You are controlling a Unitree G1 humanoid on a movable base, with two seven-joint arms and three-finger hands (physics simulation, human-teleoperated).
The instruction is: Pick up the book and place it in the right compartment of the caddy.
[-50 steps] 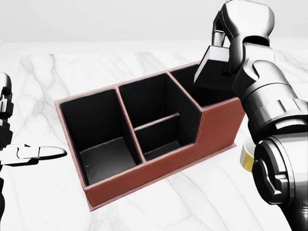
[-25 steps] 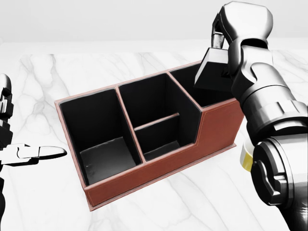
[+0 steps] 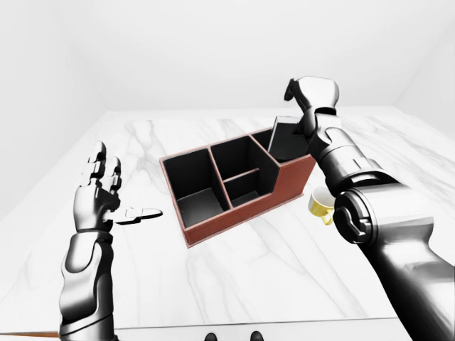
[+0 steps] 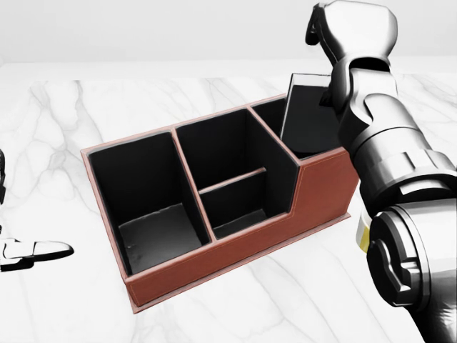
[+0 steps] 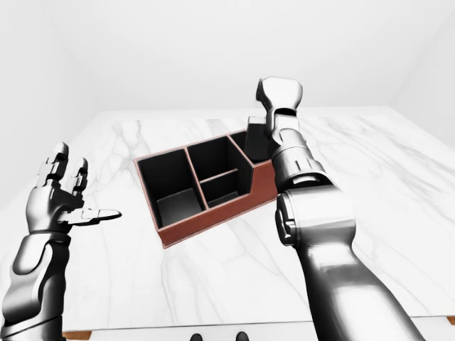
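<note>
The red-brown caddy (image 4: 235, 256) with black insides lies at an angle on the white marble table. The dark book (image 4: 308, 118) stands nearly upright in its right compartment, its top edge sticking out above the wall. My right hand (image 4: 335, 36) hovers just above and to the right of the book, fingers spread and not closed round it. Far to the left of the caddy, my left hand (image 3: 121, 188) is raised, open and holding nothing.
A yellow and white mug (image 3: 320, 202) sits on the table just right of the caddy, partly hidden by my right forearm. The table's near edge (image 3: 234, 323) runs along the bottom of the left-eye view.
The book has gone from hanging tilted in my right hand above the caddy to standing in the right compartment. The right hand's fingers have opened and lifted. My left hand has drifted left and down.
</note>
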